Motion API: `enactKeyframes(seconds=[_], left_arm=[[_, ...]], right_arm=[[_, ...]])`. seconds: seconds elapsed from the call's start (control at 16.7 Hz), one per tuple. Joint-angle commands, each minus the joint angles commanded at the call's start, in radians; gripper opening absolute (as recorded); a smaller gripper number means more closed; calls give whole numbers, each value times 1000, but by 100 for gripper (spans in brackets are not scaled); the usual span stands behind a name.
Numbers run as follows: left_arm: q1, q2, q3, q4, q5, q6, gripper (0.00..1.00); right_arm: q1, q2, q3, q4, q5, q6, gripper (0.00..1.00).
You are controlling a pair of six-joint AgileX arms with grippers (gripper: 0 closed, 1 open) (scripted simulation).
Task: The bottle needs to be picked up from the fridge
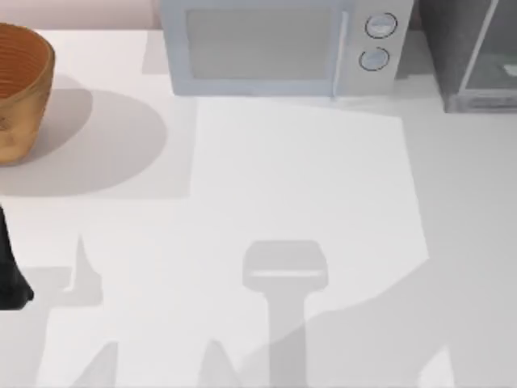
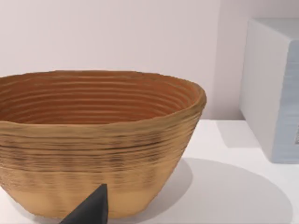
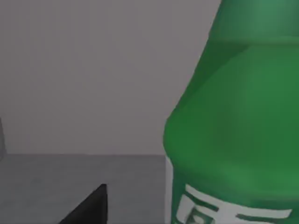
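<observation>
Right now the bottle (image 3: 233, 126) is very close to the right arm's camera. It is bright green and has a pale label low on its side. It stands on a grey floor with a grey wall behind it, so I think it is inside the fridge (image 1: 477, 56). From above, the fridge is a dark grey box just to the right of the microwave (image 1: 275, 44), at the back of the table (image 1: 307, 178).

One dark finger (image 3: 91, 205) of the right gripper shows in the right wrist view, near the bottle and not touching it. I cannot tell if its jaws are open or closed.

The step now looks like the reach and grab. To do it well, the right gripper should go in straight and slow, with one finger on each side of the bottle. It should squeeze the wide body, not the thin top. If a finger bumps the bottle first, the bottle may tip over inside the fridge. After the squeeze, it should lift a little and pull back out the way it came, so nothing hits the fridge door.

The left arm (image 1: 10, 267) waits far to the left of the microwave, near the woven basket (image 2: 93, 140). One dark finger (image 2: 91, 207) of it shows in front of the basket. I cannot tell if those jaws are open or closed either.
</observation>
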Motion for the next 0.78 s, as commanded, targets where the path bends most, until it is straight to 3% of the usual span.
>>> enactKeyframes(seconds=[0.42,0.78], left_arm=[[0,0,0,0,0,0,100],[0,0,0,0,0,0,100]], right_arm=[[12,48,91,-53,13,-1,100],[12,48,91,-53,13,-1,55]])
